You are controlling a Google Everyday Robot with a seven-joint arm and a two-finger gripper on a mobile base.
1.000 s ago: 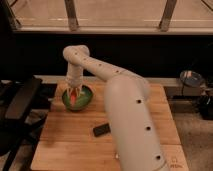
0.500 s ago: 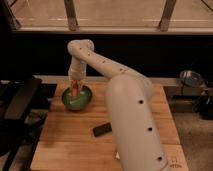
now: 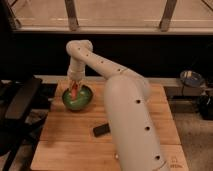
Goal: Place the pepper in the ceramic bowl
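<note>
The green ceramic bowl sits on the wooden table near its back left corner. The pepper is a small orange-red streak standing nearly upright inside the bowl. My gripper points down directly above the bowl, and the pepper's top end is at its tip. I cannot tell whether the pepper is held or rests in the bowl. The white arm rises from the front of the table and bends down to the bowl.
A black rectangular block lies on the table in front of the bowl, next to the arm's base. A dark chair stands left of the table. A round bluish object sits on a ledge at the right.
The gripper has risen a little above the bowl. The pepper is in the bowl. The bowl and the block have not moved.
</note>
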